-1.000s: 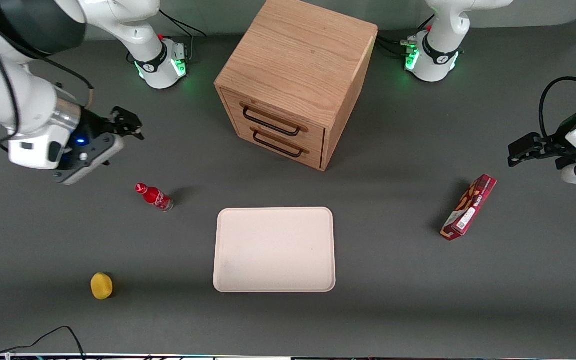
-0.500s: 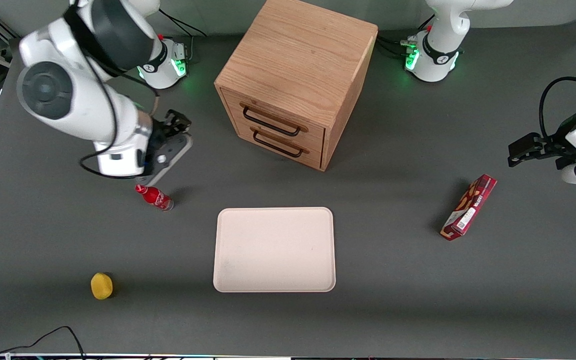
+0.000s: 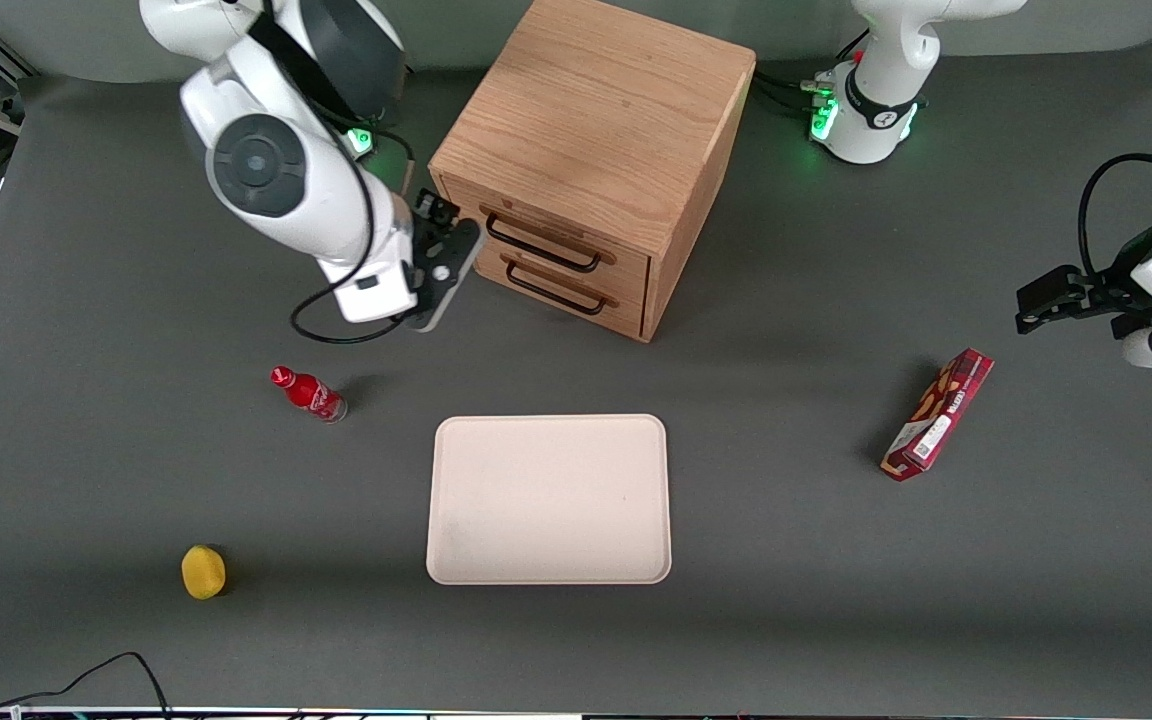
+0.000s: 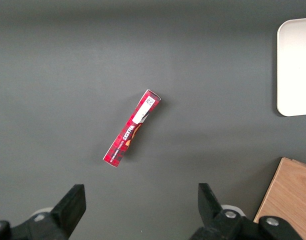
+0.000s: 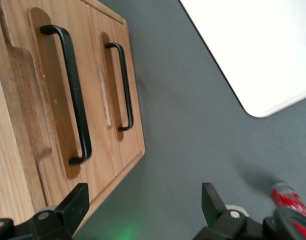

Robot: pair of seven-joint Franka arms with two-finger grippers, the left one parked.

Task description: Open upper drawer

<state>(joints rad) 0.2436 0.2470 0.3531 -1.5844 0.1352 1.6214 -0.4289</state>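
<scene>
Gripper [image 3: 446,232] sits at the oak cabinet's [image 3: 596,110] drawer-front corner toward the working arm's end of the table, with its fingers [image 5: 78,202] spread wide and nothing between them. From the wrist camera I see both black wire handles clear of the fingertips — no contact with either. The upper drawer [image 3: 546,237] is shut, flush with the cabinet face, its handle [image 3: 540,245] just beside the fingers and level with them in the front view. The bottom drawer [image 3: 564,285] sits directly under it, also closed, its handle [image 5: 121,85] farther from the fingers than the upper one [image 5: 68,90].

Nearer the front camera than the fingers I see a small red bottle [image 3: 308,393] standing on the dark table [image 3: 86,450], and the cream tray [image 3: 548,498] in front of the cabinet — well apart from the gripper. A yellow fruit-like object [image 3: 203,571] lies nearer the camera again. A red snack box [image 3: 938,414] lies toward the parked arm's end.
</scene>
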